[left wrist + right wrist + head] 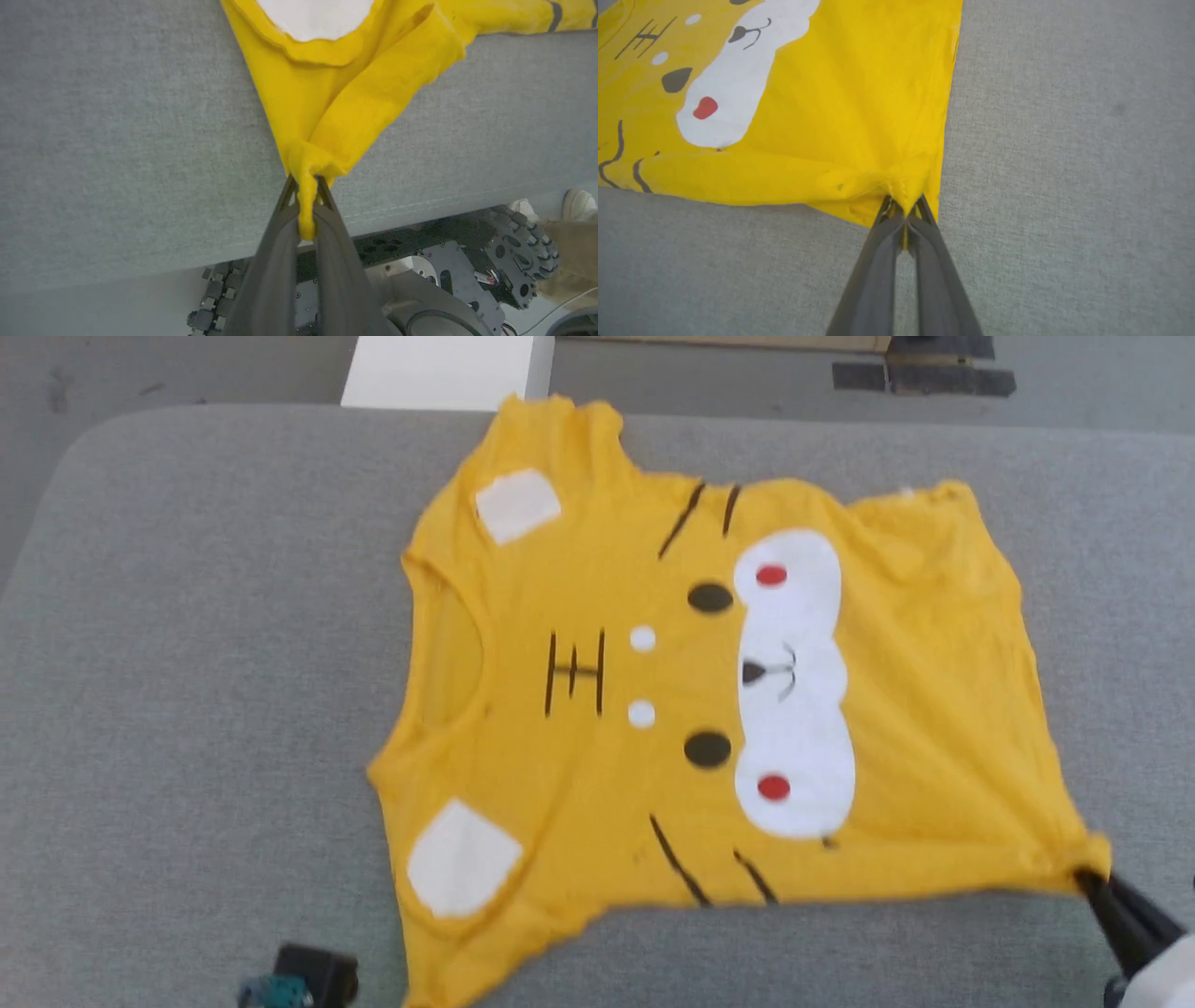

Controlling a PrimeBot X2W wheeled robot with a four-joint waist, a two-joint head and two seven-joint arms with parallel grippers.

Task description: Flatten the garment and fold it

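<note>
Left wrist view gives me the left gripper (306, 186) clamped on a bunched tip of the garment (336, 107), down by the near sleeve. A twist of yellow cloth is squeezed between its dark fingers (275, 261). That gripper sits over the near edge of the grey counter (117, 140), with my wheeled base (467, 275) below it.

On the right wrist view, the right gripper (905, 203) is pinched closed on the near hem corner, and creases fan out from the grip. From the head view, this arm comes in at the lower right corner, pale forearm (1162, 975) low, fingers pointing up and left to the corner.

The garment lies spread on the counter, print up, with the neckline towards my left and the hem towards my right.
</note>
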